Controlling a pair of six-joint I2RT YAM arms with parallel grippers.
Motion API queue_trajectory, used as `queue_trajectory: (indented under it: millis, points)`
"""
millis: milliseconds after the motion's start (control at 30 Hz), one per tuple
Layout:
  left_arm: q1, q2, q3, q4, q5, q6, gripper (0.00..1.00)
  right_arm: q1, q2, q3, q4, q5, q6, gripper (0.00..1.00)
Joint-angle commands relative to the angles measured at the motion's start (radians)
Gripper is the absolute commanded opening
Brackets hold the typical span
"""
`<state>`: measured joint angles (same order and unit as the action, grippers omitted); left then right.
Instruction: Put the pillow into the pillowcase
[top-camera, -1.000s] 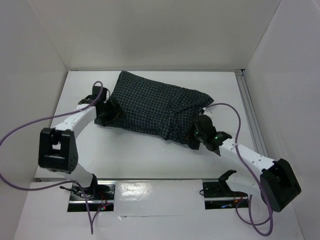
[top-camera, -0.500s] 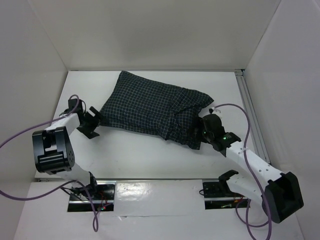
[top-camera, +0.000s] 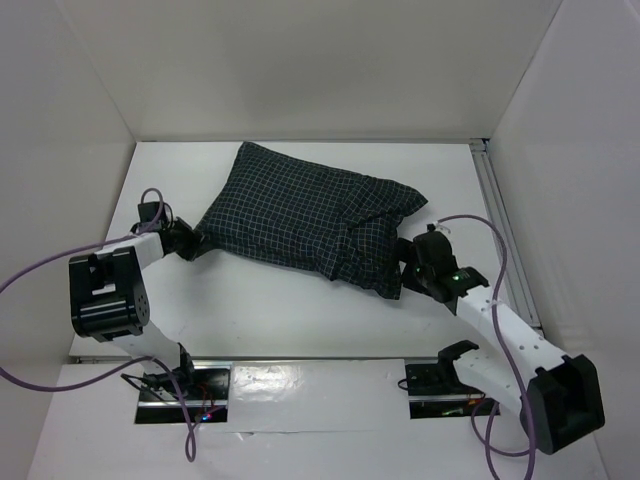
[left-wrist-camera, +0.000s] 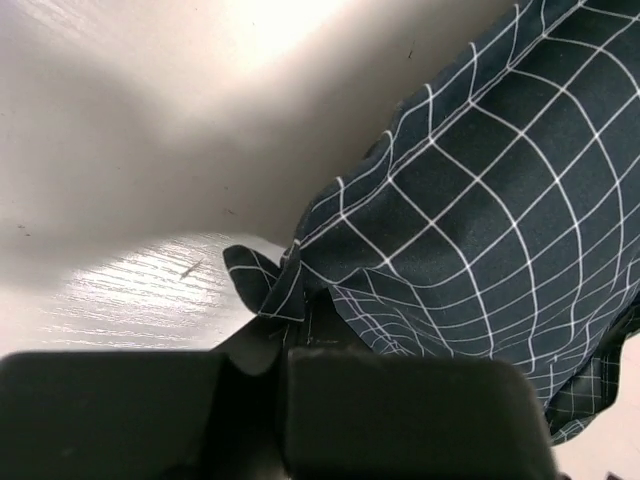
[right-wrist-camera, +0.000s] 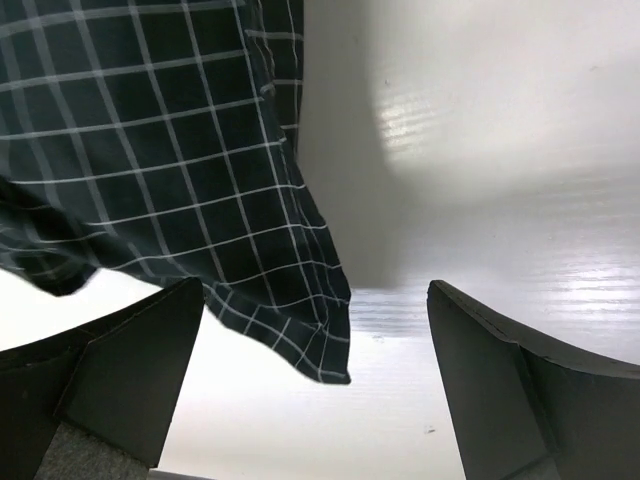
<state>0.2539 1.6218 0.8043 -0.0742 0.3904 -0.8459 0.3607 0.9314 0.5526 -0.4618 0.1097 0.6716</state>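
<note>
The dark checked pillowcase (top-camera: 300, 215) lies bulging across the middle of the white table. The pillow is hidden; no cream fabric shows in any view. At the case's left corner my left gripper (top-camera: 188, 243) is shut on a small fold of the checked cloth. The left wrist view shows that fold (left-wrist-camera: 268, 285) pinched at the closed jaws of the left gripper (left-wrist-camera: 285, 340). Beside the case's right end my right gripper (top-camera: 405, 262) stands open. In the right wrist view a loose corner of the pillowcase (right-wrist-camera: 300, 310) hangs between its wide-apart fingers (right-wrist-camera: 140, 370), untouched.
White walls close in the table at the back and both sides. An aluminium rail (top-camera: 500, 220) runs along the right edge. Purple cables (top-camera: 40, 265) loop off both arms. Bare table (top-camera: 270, 310) lies between the case and the arm bases.
My left gripper drew back open, then came in on the case's left corner and shut on it. My right gripper let go of the case's right end and opened wide.
</note>
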Motion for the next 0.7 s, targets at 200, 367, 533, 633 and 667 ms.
queue_trajectory:
  millis: [200,367,533,633,667]
  points:
    - [0.016,-0.135,-0.013,-0.024,-0.108,-0.022,0.07,-0.017,0.119,0.029,0.072,-0.044,-0.083,1.0]
    - [0.037,-0.296,-0.1,-0.02,-0.202,-0.022,0.83,-0.038,0.11,0.029,0.084,-0.076,-0.092,1.0]
    - [0.06,-0.182,-0.09,0.135,-0.09,0.025,0.94,-0.048,0.119,0.018,0.097,-0.122,-0.101,1.0]
    - [0.071,-0.067,-0.077,0.204,-0.001,0.034,0.93,-0.048,0.119,0.018,0.097,-0.131,-0.101,1.0]
    - [0.08,-0.047,-0.077,0.261,0.023,0.034,0.93,-0.048,0.106,0.018,0.097,-0.14,-0.101,1.0]
